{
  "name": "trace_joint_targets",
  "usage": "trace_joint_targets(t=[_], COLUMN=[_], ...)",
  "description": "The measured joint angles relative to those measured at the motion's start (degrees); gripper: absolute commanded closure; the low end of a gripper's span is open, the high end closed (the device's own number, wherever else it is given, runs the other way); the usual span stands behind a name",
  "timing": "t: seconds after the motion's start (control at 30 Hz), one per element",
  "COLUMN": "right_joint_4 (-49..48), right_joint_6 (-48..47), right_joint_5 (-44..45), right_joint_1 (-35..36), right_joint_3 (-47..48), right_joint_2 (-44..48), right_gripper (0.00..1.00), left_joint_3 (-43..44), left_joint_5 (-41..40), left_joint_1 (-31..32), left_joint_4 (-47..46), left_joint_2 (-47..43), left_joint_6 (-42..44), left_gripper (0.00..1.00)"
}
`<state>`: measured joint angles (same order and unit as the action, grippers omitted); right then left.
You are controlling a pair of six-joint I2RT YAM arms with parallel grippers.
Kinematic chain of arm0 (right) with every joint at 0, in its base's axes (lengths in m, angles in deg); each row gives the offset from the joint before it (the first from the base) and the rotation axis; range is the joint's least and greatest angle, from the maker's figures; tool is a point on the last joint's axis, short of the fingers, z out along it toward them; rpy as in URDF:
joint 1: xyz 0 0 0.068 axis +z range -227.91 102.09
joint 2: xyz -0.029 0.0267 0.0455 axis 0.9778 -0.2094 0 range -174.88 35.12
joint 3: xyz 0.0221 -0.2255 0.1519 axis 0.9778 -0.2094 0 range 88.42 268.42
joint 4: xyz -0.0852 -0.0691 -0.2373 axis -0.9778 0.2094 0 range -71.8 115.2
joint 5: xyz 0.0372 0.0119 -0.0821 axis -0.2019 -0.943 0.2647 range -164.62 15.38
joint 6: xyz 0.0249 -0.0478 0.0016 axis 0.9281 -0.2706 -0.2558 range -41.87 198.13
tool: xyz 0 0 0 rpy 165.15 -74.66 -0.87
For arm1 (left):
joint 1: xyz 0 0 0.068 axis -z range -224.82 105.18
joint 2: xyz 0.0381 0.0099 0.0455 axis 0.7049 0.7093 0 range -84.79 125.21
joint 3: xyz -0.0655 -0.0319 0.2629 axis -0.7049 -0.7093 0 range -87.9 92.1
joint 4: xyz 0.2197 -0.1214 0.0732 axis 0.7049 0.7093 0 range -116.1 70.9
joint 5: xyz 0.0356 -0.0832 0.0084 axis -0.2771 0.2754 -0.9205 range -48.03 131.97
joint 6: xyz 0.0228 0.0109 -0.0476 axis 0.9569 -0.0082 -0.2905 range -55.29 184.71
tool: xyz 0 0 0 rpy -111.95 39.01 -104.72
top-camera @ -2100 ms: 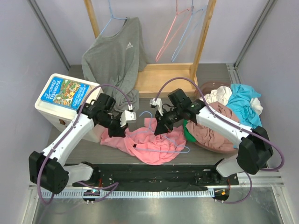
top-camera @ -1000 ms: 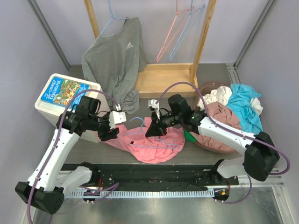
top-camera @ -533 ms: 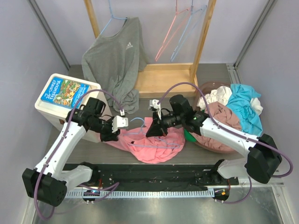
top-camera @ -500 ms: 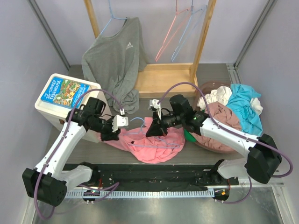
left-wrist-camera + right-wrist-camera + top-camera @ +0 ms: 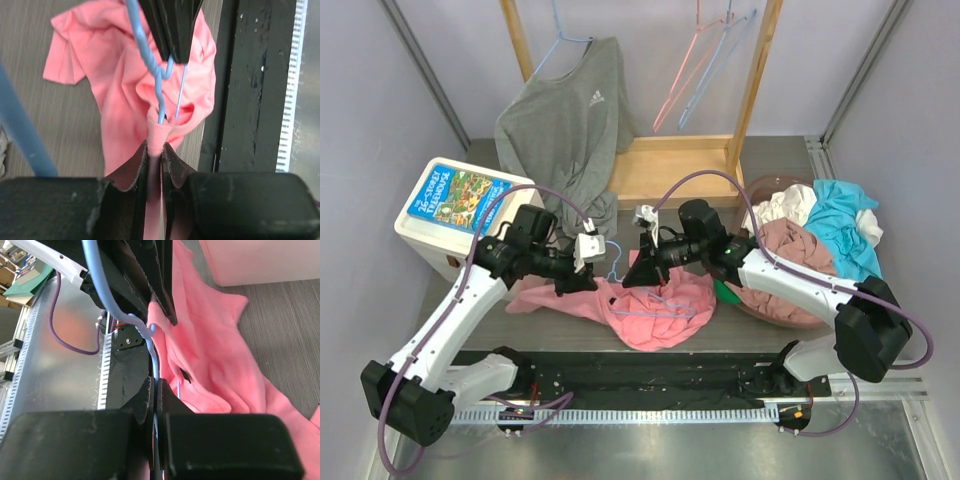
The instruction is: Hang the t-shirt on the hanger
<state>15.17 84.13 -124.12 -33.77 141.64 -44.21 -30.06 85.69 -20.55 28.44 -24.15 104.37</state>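
The salmon-pink t-shirt (image 5: 655,310) lies bunched on the table in front of both arms. My left gripper (image 5: 576,281) is shut on a fold of the shirt's collar (image 5: 155,136) and lifts it. My right gripper (image 5: 633,277) is shut on the wire of the light-blue hanger (image 5: 614,261), just below its twisted neck (image 5: 146,333). The hanger's wires run down over the shirt. The two grippers stand very close, facing each other. The hanger's frame is mostly in view on top of the shirt (image 5: 220,350).
A grey long-sleeved top (image 5: 565,120) hangs on the wooden rack (image 5: 670,170) behind. Pink and blue hangers (image 5: 705,70) hang at the rack's right. A white box (image 5: 460,215) stands left of my left arm. A basket of clothes (image 5: 800,250) stands right.
My left gripper has moved right and up toward the right gripper, pulling the collar with it. The shirt now trails out to the left. The hanger's hook has shifted slightly.
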Motion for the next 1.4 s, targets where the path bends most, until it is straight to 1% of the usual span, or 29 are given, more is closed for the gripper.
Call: trace_joint_targets(t=[0.1,0.17,0.27,0.3,0.37,0.43,0.57,0.67,0.77,0.9,1.0,1.1,1.27,1.3,1.33,1.4], right_joint_4=[-1.57,-1.92,-1.27,-0.74,0.83,2.73,8.96,14.56,18.71,24.81,28.55,29.92,30.69,30.71,30.69,30.69], right_joint_6=[1.42,1.79,1.62,1.46,0.98,0.76,0.68,0.39,-0.28,-1.84,-3.23,-4.22,-4.81,-4.83,-4.83,-4.76], right_joint_5=[-0.59,-0.66,-0.79,-0.76,-0.52,-0.44,1.9,4.7,6.01,7.43,8.66,10.08,12.92,13.73,14.56,16.44], right_joint_1=[0.0,-0.09,-0.39,-0.46,-0.79,-2.05,-6.27,-7.98,-7.65,-5.49,-1.68,2.21,5.22,5.53,5.79,6.08], right_joint_3=[0.04,0.07,0.57,0.96,2.62,3.56,5.95,10.32,12.22,12.26,12.24,12.02,11.93,11.91,11.85,11.61], right_joint_2=[-0.5,-0.59,-0.59,-0.57,-0.44,0.26,0.42,-3.48,-7.96,-11.87,-12.46,-12.46,-13.42,-13.92,-14.56,-15.69], right_gripper=[0.99,0.99,0.61,0.41,0.29,0.29,0.33,0.36,0.39,0.39,0.38,0.39,0.45,0.47,0.52,0.56], left_joint_3=[0.11,0.11,0.11,0.11,0.11,0.11,0.2,0.7,0.87,0.87,0.87,0.87,0.87,0.87,0.87,0.87], left_joint_5=[0.07,0.0,-0.44,-0.59,-0.57,-0.48,0.26,1.14,1.46,1.36,1.31,1.29,1.09,0.92,0.79,0.44], left_joint_1=[1.46,1.95,2.34,2.45,2.8,3.04,3.17,3.98,5.18,6.43,6.78,6.84,6.84,6.84,6.84,6.84], left_joint_4=[-2.47,-3.08,-2.93,-2.8,-2.64,-1.79,1.03,3.58,5.57,6.4,6.6,6.62,6.58,6.58,6.58,6.56], left_joint_2=[-0.22,-0.31,-0.68,-0.9,-1.9,-4.24,-9.51,-10.58,-10.49,-11.08,-11.54,-11.54,-11.56,-11.65,-11.74,-12.11], left_joint_6=[-3.23,-4.55,-5.42,-5.35,-4.57,-2.89,0.61,3.74,6.14,7.63,8.15,8.7,8.76,8.74,8.72,8.52], left_gripper=[0.91,0.97,1.0,1.0,1.0,1.0,1.0,1.0,1.0,1.0,1.0,1.0,1.0,1.0,1.0,1.0])
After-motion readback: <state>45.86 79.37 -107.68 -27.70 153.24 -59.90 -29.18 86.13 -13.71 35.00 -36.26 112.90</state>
